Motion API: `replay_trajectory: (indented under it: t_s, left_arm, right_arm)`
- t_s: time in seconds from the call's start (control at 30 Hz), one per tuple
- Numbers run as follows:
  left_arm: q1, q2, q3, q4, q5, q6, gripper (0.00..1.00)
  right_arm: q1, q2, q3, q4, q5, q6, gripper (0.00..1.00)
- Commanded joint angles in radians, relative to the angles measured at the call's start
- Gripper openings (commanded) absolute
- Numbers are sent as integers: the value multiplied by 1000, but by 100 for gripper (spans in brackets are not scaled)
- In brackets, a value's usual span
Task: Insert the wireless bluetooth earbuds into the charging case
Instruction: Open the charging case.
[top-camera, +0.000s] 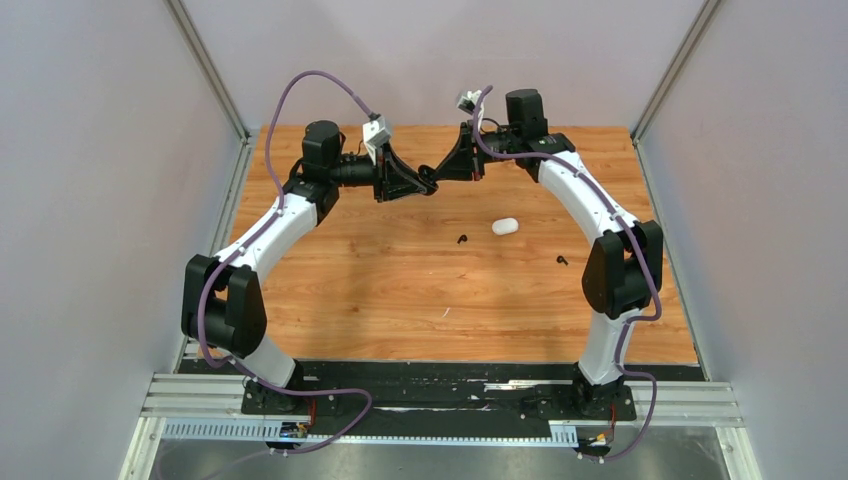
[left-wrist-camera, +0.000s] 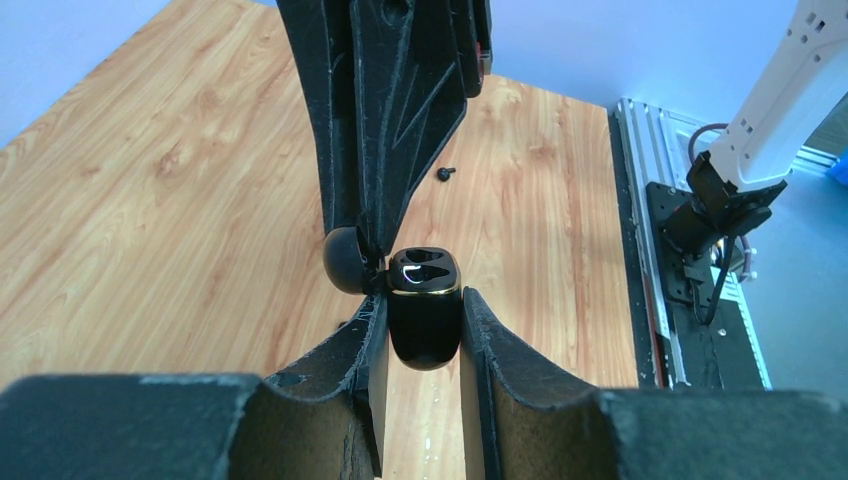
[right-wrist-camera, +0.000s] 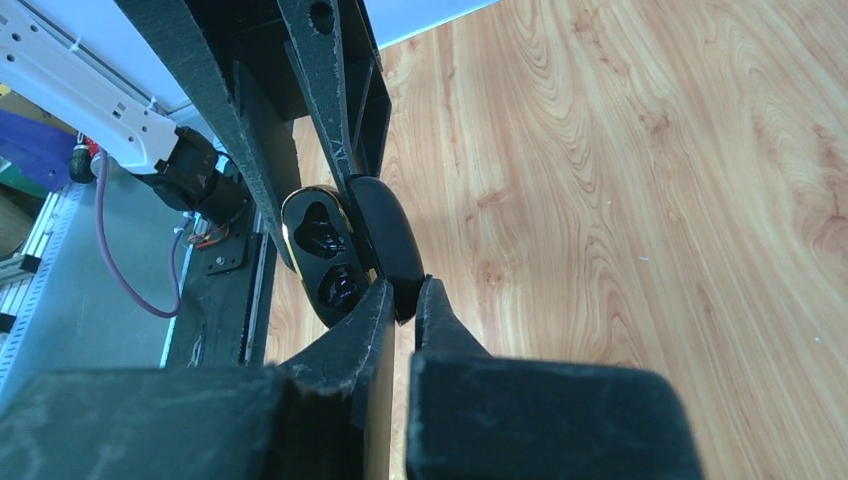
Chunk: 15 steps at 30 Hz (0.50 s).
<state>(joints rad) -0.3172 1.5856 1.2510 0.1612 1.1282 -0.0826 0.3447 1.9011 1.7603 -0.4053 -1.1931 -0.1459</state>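
Observation:
A black charging case is held open in the air at the far middle of the table. My left gripper (top-camera: 428, 187) (left-wrist-camera: 424, 300) is shut on the case body (left-wrist-camera: 424, 325), whose gold-rimmed wells (right-wrist-camera: 322, 250) look empty. My right gripper (top-camera: 446, 170) (right-wrist-camera: 405, 292) is shut on the flipped-open lid (right-wrist-camera: 388, 240) (left-wrist-camera: 345, 260). Two black earbuds lie on the wood, one in the middle (top-camera: 462, 240) (left-wrist-camera: 446, 173) and one further right (top-camera: 561, 261). A tiny white speck (top-camera: 446, 312), perhaps a white bud, lies nearer the front. No other white bud shows.
A white pebble-shaped case (top-camera: 505, 226) lies shut on the wooden table (top-camera: 350, 290), right of the middle black bud. Grey walls enclose the table on three sides. The arm bases and black rail (top-camera: 440, 385) run along the near edge.

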Motion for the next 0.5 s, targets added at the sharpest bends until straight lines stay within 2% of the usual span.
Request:
replay_trajectory:
  t_s: [0.0,0.03,0.07,0.13,0.2,0.33,0.47]
  left_arm:
    - [-3,-23,14,65,-54,-35,10]
    - [-3,-22,19,47,-67,-33,18]
    - [-3,-26,22,13,-90,-25,32]
    - [-2,-41,26,-46,-117,-4,45]
    - [-2,-54,38,-129,-133,34,53]
    - [10,-55,94,-330,-125,72,58]
    - [49,-58,137,-375,-115,3,64]
  right_arm:
    - [22,-37,2,22,38,-10,0]
    - [25,-43,2,21,65,-28,0]
    - [25,-50,2,16,103,-54,0]
    - [26,-63,14,-18,162,-132,0]
    - [25,-75,27,-65,201,-225,0]
    - [25,-115,1,-100,262,-399,0]
    - [33,-157,-36,-118,315,-542,0]
